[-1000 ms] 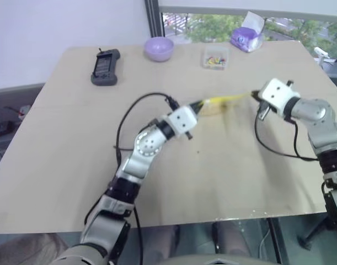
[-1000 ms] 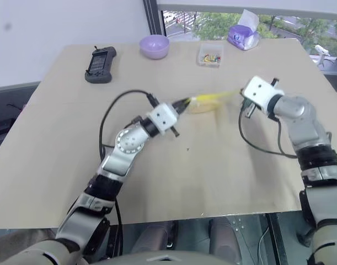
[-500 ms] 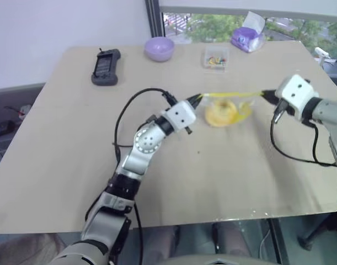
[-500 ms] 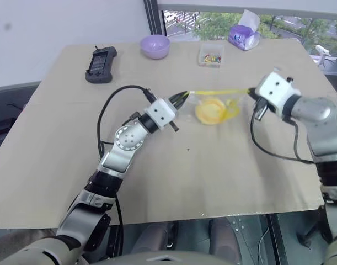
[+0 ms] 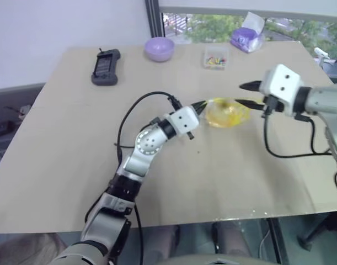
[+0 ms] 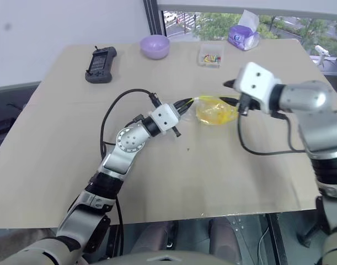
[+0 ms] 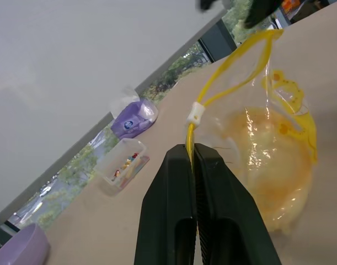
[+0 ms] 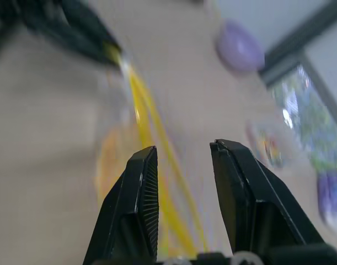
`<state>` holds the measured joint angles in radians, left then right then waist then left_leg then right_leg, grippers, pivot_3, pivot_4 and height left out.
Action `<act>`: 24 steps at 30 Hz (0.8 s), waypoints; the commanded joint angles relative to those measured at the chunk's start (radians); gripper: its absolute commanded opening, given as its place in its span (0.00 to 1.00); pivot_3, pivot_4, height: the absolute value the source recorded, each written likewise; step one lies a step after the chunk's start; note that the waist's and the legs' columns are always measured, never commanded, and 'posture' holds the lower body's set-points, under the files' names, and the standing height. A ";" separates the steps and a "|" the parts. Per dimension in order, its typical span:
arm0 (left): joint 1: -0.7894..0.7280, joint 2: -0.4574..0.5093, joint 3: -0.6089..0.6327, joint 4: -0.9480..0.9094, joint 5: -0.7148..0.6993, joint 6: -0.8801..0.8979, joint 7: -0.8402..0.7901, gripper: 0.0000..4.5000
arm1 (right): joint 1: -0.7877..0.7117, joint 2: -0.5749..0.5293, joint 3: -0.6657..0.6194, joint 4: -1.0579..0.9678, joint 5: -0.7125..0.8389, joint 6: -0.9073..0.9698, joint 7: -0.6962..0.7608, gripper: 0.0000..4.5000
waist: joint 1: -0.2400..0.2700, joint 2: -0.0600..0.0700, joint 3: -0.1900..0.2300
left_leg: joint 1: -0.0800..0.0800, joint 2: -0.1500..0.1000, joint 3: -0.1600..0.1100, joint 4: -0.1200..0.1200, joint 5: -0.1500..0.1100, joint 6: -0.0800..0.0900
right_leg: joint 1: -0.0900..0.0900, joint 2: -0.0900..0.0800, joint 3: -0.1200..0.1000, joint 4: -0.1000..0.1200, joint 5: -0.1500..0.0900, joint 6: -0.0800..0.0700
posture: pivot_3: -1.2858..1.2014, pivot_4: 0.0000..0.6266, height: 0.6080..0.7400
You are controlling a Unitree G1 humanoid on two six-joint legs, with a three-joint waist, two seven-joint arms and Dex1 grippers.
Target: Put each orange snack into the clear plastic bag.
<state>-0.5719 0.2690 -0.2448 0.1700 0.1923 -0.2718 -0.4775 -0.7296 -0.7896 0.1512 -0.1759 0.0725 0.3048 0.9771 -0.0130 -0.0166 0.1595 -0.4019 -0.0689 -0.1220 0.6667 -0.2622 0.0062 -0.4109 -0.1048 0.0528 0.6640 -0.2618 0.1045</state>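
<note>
The clear plastic bag lies slumped on the table's middle, with an orange snack showing through the plastic inside it. My left gripper is shut on the left end of the bag's yellow closure strip. My right gripper hovers just right of the bag, pointing left at it. It is open and holds nothing, with one finger above the strip's right end and one at it. In the right wrist view the strip runs away ahead of the open fingers.
Along the far edge stand a purple bowl, a small clear box of colourful bits and a purple tissue pack. A black handheld device lies far left. Black cables loop from both wrists over the table.
My right gripper has let go of the strip's right end, opened, and swung left toward the bag. The bag, stretched between both grippers before, has slackened onto the table. The left gripper has kept still.
</note>
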 commanded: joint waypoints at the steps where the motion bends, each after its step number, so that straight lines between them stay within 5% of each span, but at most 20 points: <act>1: -0.001 -0.003 -0.001 -0.037 -0.013 -0.017 -0.003 0.00 | -0.029 0.030 0.047 -0.005 -0.028 -0.032 0.013 0.37 | 0.003 0.000 0.000 | -0.001 0.000 -0.001 0.000 0.000 0.000 | 0.000 0.000 -0.001 0.000 0.000 0.000 | 0.52 0.24 1.00; 22: 0.008 -0.013 -0.004 -0.054 -0.011 -0.003 -0.006 0.00 | -0.082 0.139 0.111 0.164 -0.198 -0.310 -0.030 0.37 | -0.003 0.000 0.000 | -0.001 -0.001 -0.001 0.000 0.000 0.000 | -0.001 0.000 -0.001 0.000 0.000 0.000 | 0.52 0.24 1.00; 24: 0.009 -0.013 -0.004 -0.056 -0.010 -0.001 -0.005 0.00 | -0.082 0.142 0.110 0.165 -0.201 -0.314 -0.029 0.25 | -0.004 0.000 0.000 | -0.001 -0.001 -0.001 0.000 0.000 0.000 | -0.001 0.000 -0.001 0.000 0.000 0.000 | 0.52 0.24 1.00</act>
<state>-0.5641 0.2595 -0.2456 0.1679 0.1924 -0.2685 -0.4822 -0.7900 -0.6473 0.2690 0.0071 -0.1232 0.0128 0.9523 -0.0169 -0.0166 0.1595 -0.4028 -0.0698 -0.1228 0.6670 -0.2621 0.0061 -0.4115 -0.1049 0.0522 0.6639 -0.2618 0.1045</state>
